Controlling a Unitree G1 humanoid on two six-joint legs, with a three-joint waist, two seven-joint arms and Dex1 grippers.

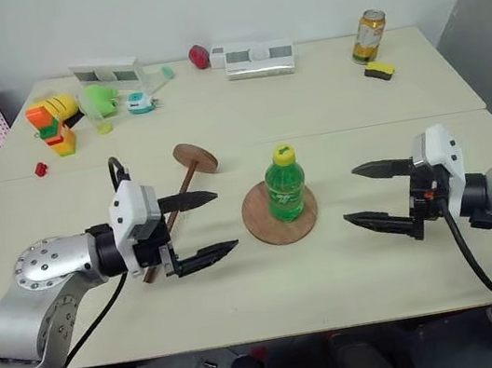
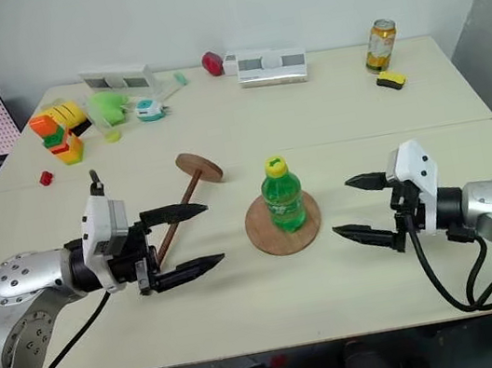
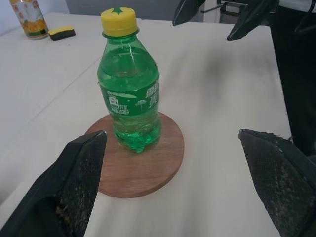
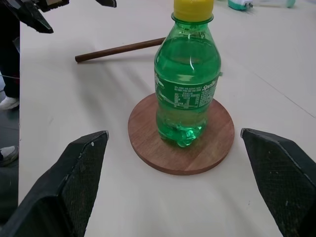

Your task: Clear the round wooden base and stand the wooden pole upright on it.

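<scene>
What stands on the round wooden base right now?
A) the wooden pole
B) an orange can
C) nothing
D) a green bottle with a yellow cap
D: the green bottle stands upright on the round wooden base, while the wooden pole lies on the table beside it.

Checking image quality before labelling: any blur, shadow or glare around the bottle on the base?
Left wrist view: table streaked with blur behind the sharp green bottle. Right wrist view: soft shadow beside the round wooden base, highlight glinting on the bottle. Left eye view: even light, wooden pole crisp.

Green bottle (image 1: 285, 187), yellow cap, on reddish-brown round wooden base (image 1: 267, 226).
</scene>
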